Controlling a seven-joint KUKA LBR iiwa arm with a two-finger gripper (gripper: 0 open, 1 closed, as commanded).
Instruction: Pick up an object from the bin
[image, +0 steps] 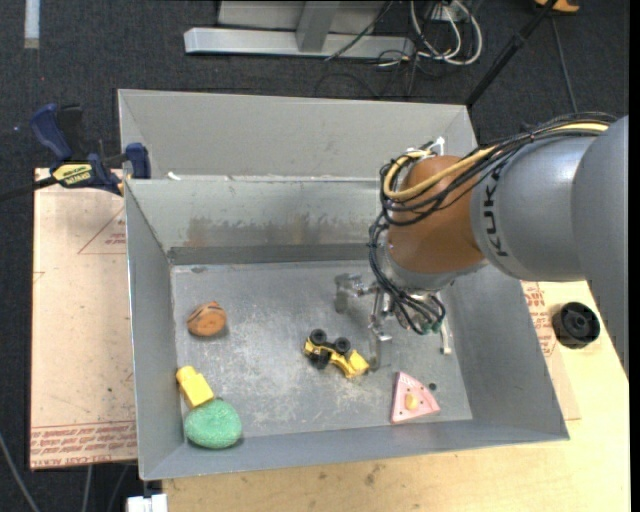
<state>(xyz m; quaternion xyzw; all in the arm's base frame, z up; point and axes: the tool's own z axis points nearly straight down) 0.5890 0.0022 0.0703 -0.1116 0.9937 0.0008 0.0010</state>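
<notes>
My gripper (414, 341) hangs low over the middle right of the bin floor, below the orange wrist cover. It is open, with bare floor between the two fingertips (383, 336). A small yellow and black toy vehicle (336, 354) lies just left of the left fingertip, apart from it. A pink triangular piece (412, 398) lies flat in front of the gripper, near the bin's front wall.
At the left of the bin lie a brown-orange round thing (207, 320), a yellow block (193, 386) and a green ball (213, 425) in the front left corner. The arm and its cables reach in from the right, over the bin's right wall.
</notes>
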